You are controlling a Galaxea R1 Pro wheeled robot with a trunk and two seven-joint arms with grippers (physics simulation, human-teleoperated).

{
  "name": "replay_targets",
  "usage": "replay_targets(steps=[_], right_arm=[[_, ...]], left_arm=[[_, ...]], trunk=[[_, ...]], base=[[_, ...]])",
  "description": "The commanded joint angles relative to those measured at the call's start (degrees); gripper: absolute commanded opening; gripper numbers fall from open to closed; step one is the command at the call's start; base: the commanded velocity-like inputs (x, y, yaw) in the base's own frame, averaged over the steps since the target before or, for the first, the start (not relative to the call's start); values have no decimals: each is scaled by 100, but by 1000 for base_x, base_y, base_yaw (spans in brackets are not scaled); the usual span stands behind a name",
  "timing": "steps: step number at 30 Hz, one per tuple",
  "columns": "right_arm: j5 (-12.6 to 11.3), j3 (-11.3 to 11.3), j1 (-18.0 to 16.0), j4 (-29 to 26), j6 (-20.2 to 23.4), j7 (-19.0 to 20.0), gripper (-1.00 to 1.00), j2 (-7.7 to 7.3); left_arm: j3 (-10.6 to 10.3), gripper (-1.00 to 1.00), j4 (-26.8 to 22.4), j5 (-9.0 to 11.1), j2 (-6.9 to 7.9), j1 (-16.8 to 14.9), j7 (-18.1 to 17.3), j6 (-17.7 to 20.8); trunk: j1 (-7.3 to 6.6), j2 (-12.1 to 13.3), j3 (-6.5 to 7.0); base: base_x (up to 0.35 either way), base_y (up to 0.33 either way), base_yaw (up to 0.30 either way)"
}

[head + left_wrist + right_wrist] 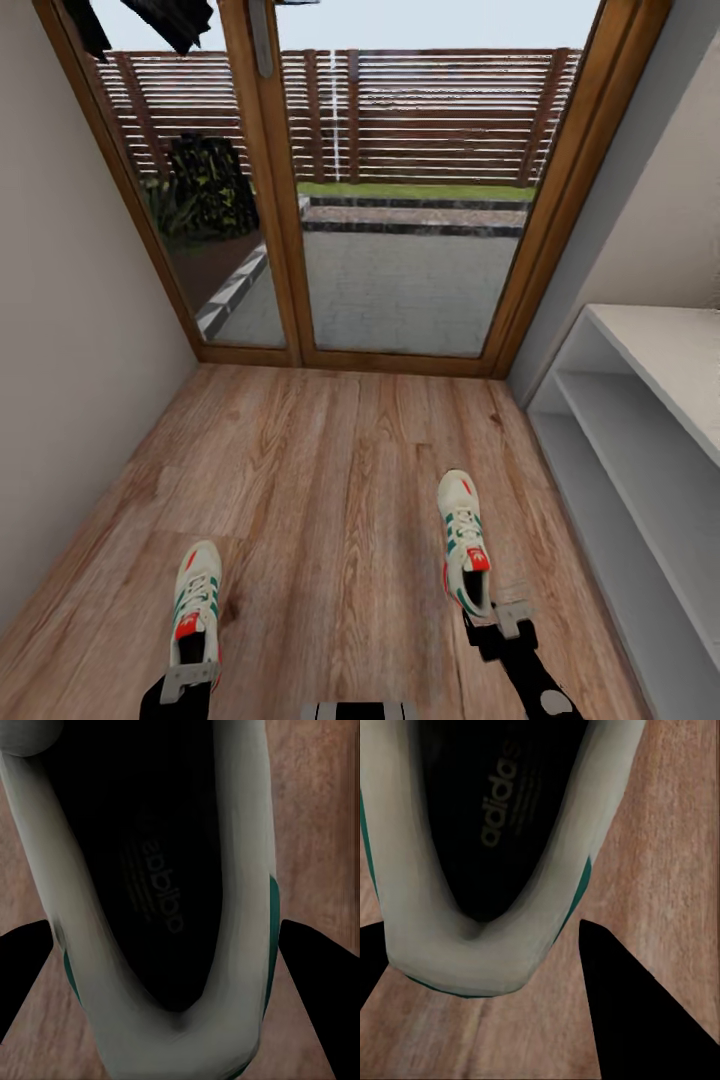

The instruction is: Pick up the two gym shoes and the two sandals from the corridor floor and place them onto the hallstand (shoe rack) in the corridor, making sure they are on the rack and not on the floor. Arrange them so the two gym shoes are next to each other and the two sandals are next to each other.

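Floor (330,450): was light wood-grain plank.
Walls (60,330): were plain pale grey.
Glass door (400,200): wood-framed, showed slatted fence (440,115), paving, grass.

We count two gym shoes, one on the left (196,600) and one on the right (465,553), two grippers, seemingly, left (188,680) and right (500,622), and one hallstand (640,420).

Even daylight from the glass door (400,200); wrist views blurred, shoe interiors dark.
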Motion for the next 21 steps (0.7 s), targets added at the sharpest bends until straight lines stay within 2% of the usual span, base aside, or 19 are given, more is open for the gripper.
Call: replay_targets(steps=[1,4,9,21], right_arm=[[11,-69,-2,242,-214,-53,-100,-10],[16,-91,6,717,-604,-238,-100,-67],[15,-98,12,1401,-846,-359,-100,-148],[24,-91,13,1521,-853,-370,-100,-130]], left_arm=[[49,-100,4,-61,-2,17,-4,-27],[57,-100,-1,-58,2,87,-4,-34],[48,-100,-4,-57,-2,135,-3,-37],[27,-100,18,-55,-30,141,23,-42]], trunk=[[-23,40,24],[-89,161,105],[-177,321,221],[-177,321,329]], base=[[0,0,-77],[0,0,-77],[0,0,-74],[0,0,-13]])
